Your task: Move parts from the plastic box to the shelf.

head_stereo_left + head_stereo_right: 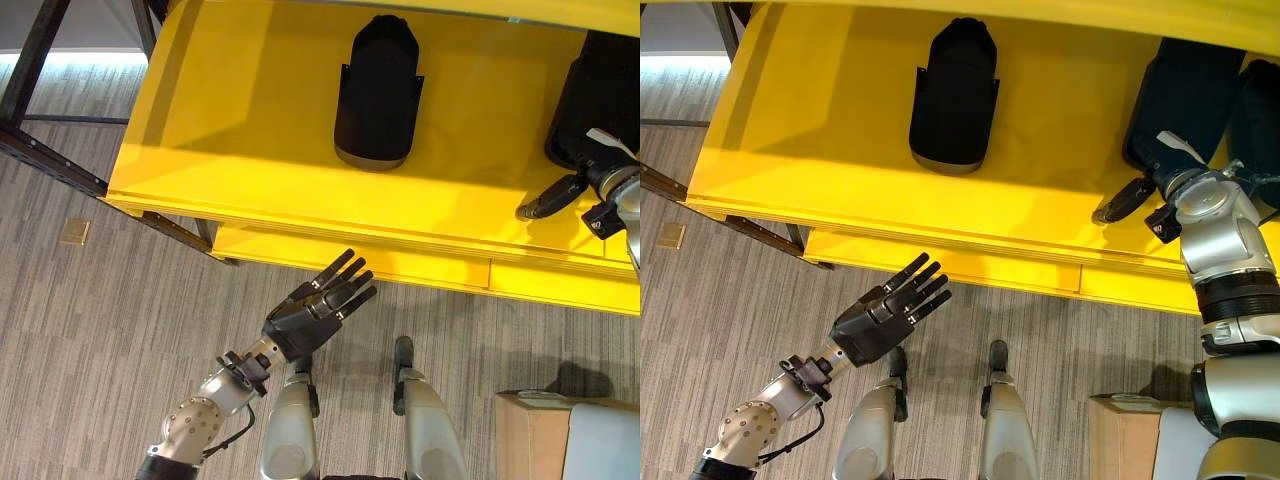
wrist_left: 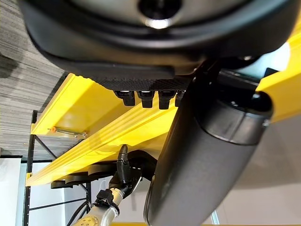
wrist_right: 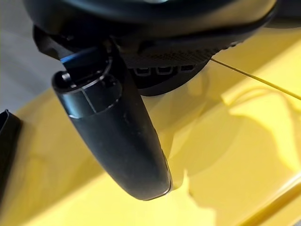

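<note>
Right hand (image 1: 1135,203) fingers unreadable at a black part (image 1: 1185,105) on the yellow shelf (image 1: 820,130); left hand (image 1: 885,315) is held open, empty; another part (image 1: 953,95) is shelved.

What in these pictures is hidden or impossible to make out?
- Right robot hand: its fingers lie against a dark part on the yellow shelf; grasp unclear in the eye views.
- Cardboard box: cut off by the left eye view's lower edge; contents unseen.
- Left robot hand: open, empty.

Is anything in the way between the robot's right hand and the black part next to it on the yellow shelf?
Nothing visible is. The right hand hangs over the near end of the black part at the shelf's right end. The other black part stands well off to the left.
</note>
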Tool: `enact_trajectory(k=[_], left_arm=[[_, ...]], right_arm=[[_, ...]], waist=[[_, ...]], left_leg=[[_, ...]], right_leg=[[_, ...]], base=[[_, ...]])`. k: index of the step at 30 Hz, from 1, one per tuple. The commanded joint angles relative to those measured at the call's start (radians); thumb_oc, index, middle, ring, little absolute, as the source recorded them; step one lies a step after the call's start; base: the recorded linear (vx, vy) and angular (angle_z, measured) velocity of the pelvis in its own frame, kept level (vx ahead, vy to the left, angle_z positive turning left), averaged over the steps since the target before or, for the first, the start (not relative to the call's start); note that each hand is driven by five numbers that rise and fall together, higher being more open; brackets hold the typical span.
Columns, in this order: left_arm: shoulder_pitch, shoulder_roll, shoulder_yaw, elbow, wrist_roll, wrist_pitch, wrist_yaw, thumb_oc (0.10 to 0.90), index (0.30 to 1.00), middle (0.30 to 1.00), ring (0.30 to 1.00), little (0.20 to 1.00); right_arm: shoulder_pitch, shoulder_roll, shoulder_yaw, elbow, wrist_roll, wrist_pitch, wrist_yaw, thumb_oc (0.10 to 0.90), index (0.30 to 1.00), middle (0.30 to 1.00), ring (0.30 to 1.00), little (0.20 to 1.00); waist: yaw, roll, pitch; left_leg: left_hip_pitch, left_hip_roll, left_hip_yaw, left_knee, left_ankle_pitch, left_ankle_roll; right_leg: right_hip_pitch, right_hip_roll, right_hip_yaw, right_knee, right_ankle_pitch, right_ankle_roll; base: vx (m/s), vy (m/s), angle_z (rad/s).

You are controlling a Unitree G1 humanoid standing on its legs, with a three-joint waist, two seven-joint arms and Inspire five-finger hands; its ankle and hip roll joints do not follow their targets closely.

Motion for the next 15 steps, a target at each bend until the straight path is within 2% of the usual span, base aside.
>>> enact_trajectory(k=[1, 4, 6, 8, 12, 15], left_arm=[[0.005, -0.008, -0.023, -0.146, -0.052, -0.037, -0.034, 0.900, 1.000, 1.000, 1.000, 1.000], [-0.035, -0.035, -0.021, -0.119, -0.038, -0.005, -0.005, 0.900, 1.000, 1.000, 1.000, 1.000], [-0.067, -0.064, -0.031, -0.064, 0.016, -0.005, -0.025, 0.900, 1.000, 1.000, 1.000, 1.000], [-0.076, -0.076, -0.042, -0.037, 0.044, -0.017, -0.042, 0.900, 1.000, 1.000, 1.000, 1.000], [-0.109, -0.111, -0.102, 0.044, 0.114, -0.098, -0.062, 0.900, 1.000, 1.000, 1.000, 1.000], [-0.142, -0.142, -0.151, 0.092, 0.146, -0.166, -0.040, 0.900, 1.000, 1.000, 1.000, 1.000]], right_arm=[[-0.033, 0.045, 0.089, -0.079, 0.021, -0.077, 0.086, 0.900, 1.000, 1.000, 1.000, 1.000], [-0.045, 0.053, 0.116, -0.072, 0.014, -0.098, 0.094, 0.900, 1.000, 1.000, 1.000, 1.000], [-0.062, 0.056, 0.143, -0.058, 0.042, -0.131, 0.093, 0.900, 1.000, 1.000, 1.000, 1.000], [-0.064, 0.059, 0.150, -0.063, 0.052, -0.136, 0.083, 0.900, 1.000, 1.000, 1.000, 1.000], [-0.069, 0.096, 0.180, -0.095, 0.075, -0.134, 0.048, 0.900, 1.000, 1.000, 1.000, 1.000], [-0.061, 0.142, 0.185, -0.119, 0.100, -0.104, 0.005, 0.900, 1.000, 1.000, 1.000, 1.000]], waist=[[0.027, 0.013, -0.023], [0.042, 0.002, -0.029], [0.045, -0.012, -0.031], [0.045, -0.018, -0.031], [0.037, -0.043, -0.026], [0.026, -0.061, -0.023]], left_leg=[[-0.015, -0.005, -0.024, 0.004, -0.004, 0.022], [-0.025, -0.011, -0.032, 0.018, -0.007, 0.026], [-0.037, -0.008, -0.035, 0.023, -0.007, 0.023], [-0.042, -0.004, -0.035, 0.027, -0.006, 0.021], [-0.055, 0.011, -0.029, 0.034, -0.006, 0.018], [-0.060, 0.019, -0.025, 0.037, -0.005, 0.017]], right_leg=[[0.005, -0.013, -0.026, 0.176, -0.179, -0.016], [0.000, -0.015, -0.038, 0.188, -0.182, -0.011], [-0.005, -0.009, -0.043, 0.185, -0.178, -0.011], [-0.007, -0.007, -0.046, 0.185, -0.175, -0.010], [-0.012, 0.004, -0.044, 0.183, -0.166, -0.008], [-0.013, 0.011, -0.039, 0.181, -0.162, -0.008]], base=[[0.00, 0.000, 0.00], [0.01, -0.066, 0.03], [-0.01, -0.123, 0.03], [-0.01, -0.074, 0.03], [-0.01, -0.079, -0.01], [-0.01, -0.049, -0.02]])
